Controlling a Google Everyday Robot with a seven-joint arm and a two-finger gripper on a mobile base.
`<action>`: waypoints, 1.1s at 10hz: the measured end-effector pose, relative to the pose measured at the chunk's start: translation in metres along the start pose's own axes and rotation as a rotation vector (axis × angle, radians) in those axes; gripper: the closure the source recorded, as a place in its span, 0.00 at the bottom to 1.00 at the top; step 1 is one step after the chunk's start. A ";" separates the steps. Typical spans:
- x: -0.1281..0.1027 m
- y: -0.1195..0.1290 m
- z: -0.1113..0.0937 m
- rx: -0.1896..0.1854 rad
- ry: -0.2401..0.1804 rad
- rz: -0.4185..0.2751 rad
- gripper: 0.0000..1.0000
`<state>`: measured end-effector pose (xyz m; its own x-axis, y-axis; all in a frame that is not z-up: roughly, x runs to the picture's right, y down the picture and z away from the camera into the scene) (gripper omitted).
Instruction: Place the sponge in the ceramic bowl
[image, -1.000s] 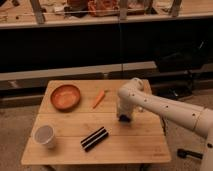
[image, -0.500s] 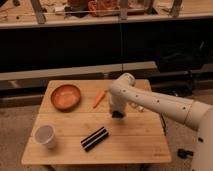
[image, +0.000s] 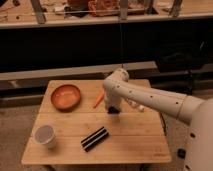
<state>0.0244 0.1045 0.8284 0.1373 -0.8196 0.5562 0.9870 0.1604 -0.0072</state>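
Observation:
The ceramic bowl (image: 66, 96), orange-brown, round and shallow, sits at the back left of the wooden table (image: 135, 140) with nothing in it. My white arm reaches in from the right. Its gripper (image: 113, 109) hangs as a dark shape just above the table's middle, right of the bowl. I cannot make out the sponge as a separate thing; it may be hidden in that dark shape at the gripper.
A thin orange stick (image: 99, 99) lies between the bowl and the gripper. A black bar with white stripes (image: 95, 138) lies near the front middle. A small white cup (image: 45, 135) stands at the front left. A dark shelf wall runs behind the table.
The arm has swung left across the table, carrying the gripper from the right of centre toward the bowl. The bowl, cup, bar and orange stick have stayed put.

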 end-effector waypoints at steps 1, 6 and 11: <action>0.001 -0.007 -0.001 -0.003 0.003 -0.001 0.98; 0.008 -0.039 -0.002 -0.009 0.016 -0.048 0.98; 0.022 -0.081 -0.004 -0.012 0.023 -0.088 0.98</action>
<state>-0.0526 0.0712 0.8379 0.0516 -0.8425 0.5362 0.9962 0.0808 0.0311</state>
